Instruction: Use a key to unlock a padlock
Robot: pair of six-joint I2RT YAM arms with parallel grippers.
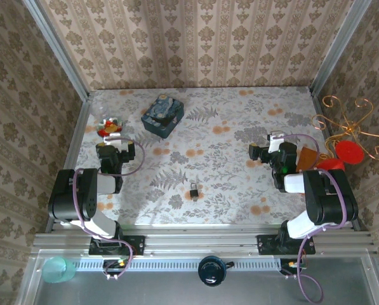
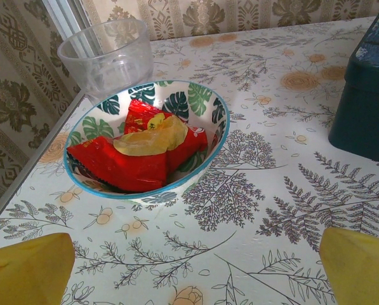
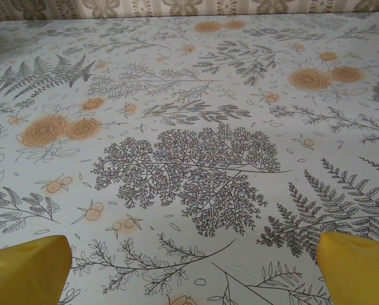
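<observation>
left edge of the table [image 1: 240,210]: clear plastic cup [image 2: 106,57] against the wall rail, touching the rim of a leaf-print bowl [image 2: 219,124] just in front of it. the bowl holds red snack packets [image 2: 122,166] with a yellow wrapper on top.

left gripper [image 1: 110,143] sits just near of the bowl and points at it. left wrist view: left gripper [image 2: 189,279] released, yellow fingers [image 2: 27,270] spread to both lower corners, only patterned cloth between them, gripping nothing.

next right, toward the back: dark-blue painted box [image 1: 162,115], lid on. its corner shows at the right edge of the left wrist view [image 2: 367,95], well apart from the bowl.

centre, near the front edge: padlock [image 1: 194,191], tiny and dark, lying on the cloth about midway between the two arms, well apart from both. too small to tell how its shackle stands.

right side: right gripper [image 1: 254,152] points toward the back wall over bare cloth, level with the left one, well apart from the padlock. right wrist view: right gripper [image 3: 189,279] released, fingers [image 3: 357,267] wide apart, nothing held, fern and flower print underneath.

far right, beyond the table edge: orange wire stand [image 1: 348,124] with a red disc [image 1: 349,152].
</observation>
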